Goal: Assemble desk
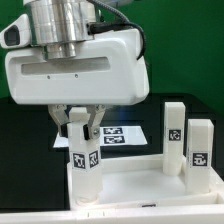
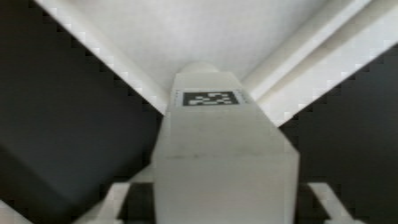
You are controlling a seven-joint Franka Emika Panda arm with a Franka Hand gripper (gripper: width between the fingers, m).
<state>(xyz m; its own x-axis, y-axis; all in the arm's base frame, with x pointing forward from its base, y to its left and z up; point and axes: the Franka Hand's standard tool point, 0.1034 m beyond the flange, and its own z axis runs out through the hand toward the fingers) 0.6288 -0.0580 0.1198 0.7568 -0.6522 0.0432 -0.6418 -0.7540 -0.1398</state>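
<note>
In the exterior view, a tagged white leg [image 1: 84,157] is held upright, clamped between the fingers [image 1: 84,128] at the tabletop panel's [image 1: 140,185] corner, while 2 more legs [image 1: 175,133] [image 1: 199,149] are seen at the exterior view's right. In the wrist view, the gripped leg [image 2: 217,150] is framed by the panel's rim [image 2: 116,45]

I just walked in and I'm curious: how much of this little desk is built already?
Roughly half. The gripper holds one leg upright at a corner of the tabletop; whether it is seated is unclear. Two more legs stand at the exterior view's right, apparently already fitted.
</note>
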